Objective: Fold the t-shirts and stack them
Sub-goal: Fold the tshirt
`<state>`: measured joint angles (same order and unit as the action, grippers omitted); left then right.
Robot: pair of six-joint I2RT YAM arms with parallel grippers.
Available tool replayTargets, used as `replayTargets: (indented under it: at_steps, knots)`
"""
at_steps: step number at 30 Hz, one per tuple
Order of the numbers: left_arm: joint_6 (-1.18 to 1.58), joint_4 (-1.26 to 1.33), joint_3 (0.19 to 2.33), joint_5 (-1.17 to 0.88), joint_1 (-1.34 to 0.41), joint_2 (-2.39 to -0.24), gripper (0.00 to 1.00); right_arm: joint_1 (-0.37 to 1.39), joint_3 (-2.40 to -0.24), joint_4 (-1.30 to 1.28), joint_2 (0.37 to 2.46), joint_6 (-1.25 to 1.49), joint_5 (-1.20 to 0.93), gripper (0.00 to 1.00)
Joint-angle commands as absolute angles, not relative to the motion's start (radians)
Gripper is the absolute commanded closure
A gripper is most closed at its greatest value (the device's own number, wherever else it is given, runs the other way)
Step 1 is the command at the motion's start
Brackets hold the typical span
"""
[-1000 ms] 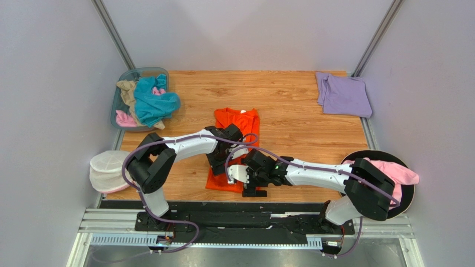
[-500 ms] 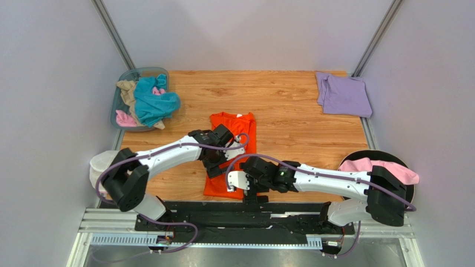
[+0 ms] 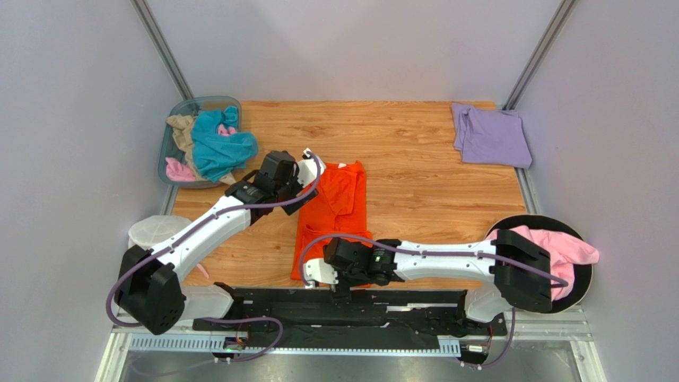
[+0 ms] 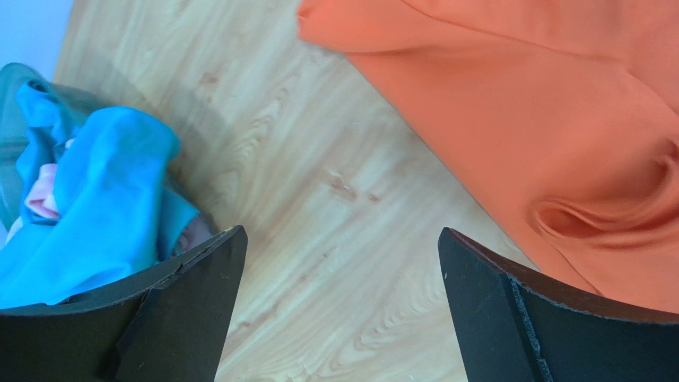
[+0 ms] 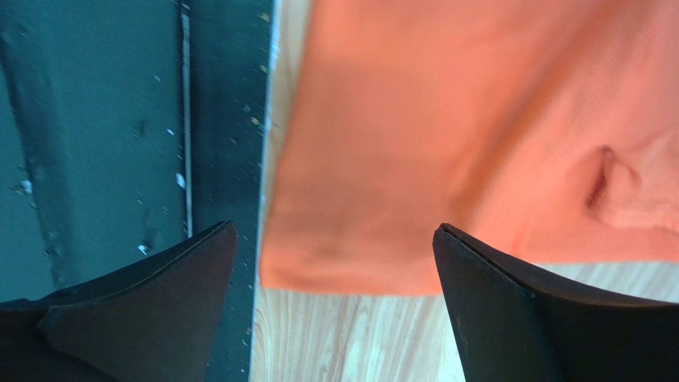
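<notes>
The orange t-shirt (image 3: pixel 336 213) (image 4: pixel 558 119) (image 5: pixel 446 119) lies as a long folded strip mid-table, creased near its top. My left gripper (image 3: pixel 296 193) (image 4: pixel 341 232) hovers open over bare wood just left of its upper part, holding nothing. My right gripper (image 3: pixel 319 274) (image 5: pixel 335 227) is open at the shirt's near-right corner, over the hem and the table's front edge, also empty. A lavender t-shirt (image 3: pixel 490 135) lies folded at the back right. Teal (image 3: pixel 215 143) (image 4: pixel 104 191), tan (image 3: pixel 182 131) and pink (image 3: pixel 177 169) t-shirts are heaped in the basket. Another pink t-shirt (image 3: pixel 558 243) is draped at the right.
The clear basket (image 3: pixel 169 119) stands at the back left corner. A white mesh pouch (image 3: pixel 151 235) sits by the left edge. The black round stand (image 3: pixel 582 278) carries the pink shirt at the right edge. The black base rail (image 3: pixel 398 298) (image 5: pixel 119 119) borders the near edge.
My left gripper lifted off the orange shirt and swung back-left toward the basket. The right gripper slid slightly left at the shirt's near-right corner. The shirt now lies shifted slightly.
</notes>
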<state>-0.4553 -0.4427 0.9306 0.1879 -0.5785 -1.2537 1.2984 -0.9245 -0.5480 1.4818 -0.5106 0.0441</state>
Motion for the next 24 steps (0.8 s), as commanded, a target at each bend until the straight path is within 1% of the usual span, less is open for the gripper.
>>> replayTargets:
  at_steps: [1,6,14,24]
  knots:
    - [-0.476,-0.344,1.015,0.158,-0.552,-1.304,0.01,1.335,-0.994,-0.512,1.538,-0.477,0.038,0.00]
    - [-0.465,-0.334,1.028,0.132,-0.552,-1.362,0.01,1.353,-0.996,-0.502,1.568,-0.477,0.043,0.00]
    - [-0.471,-0.321,1.017,0.129,-0.552,-1.381,0.01,1.351,-0.977,-0.486,1.577,-0.538,0.046,0.02]
    - [-0.482,-0.295,0.999,0.129,-0.552,-1.416,0.01,1.301,-0.974,-0.462,1.606,-0.583,0.020,0.07]
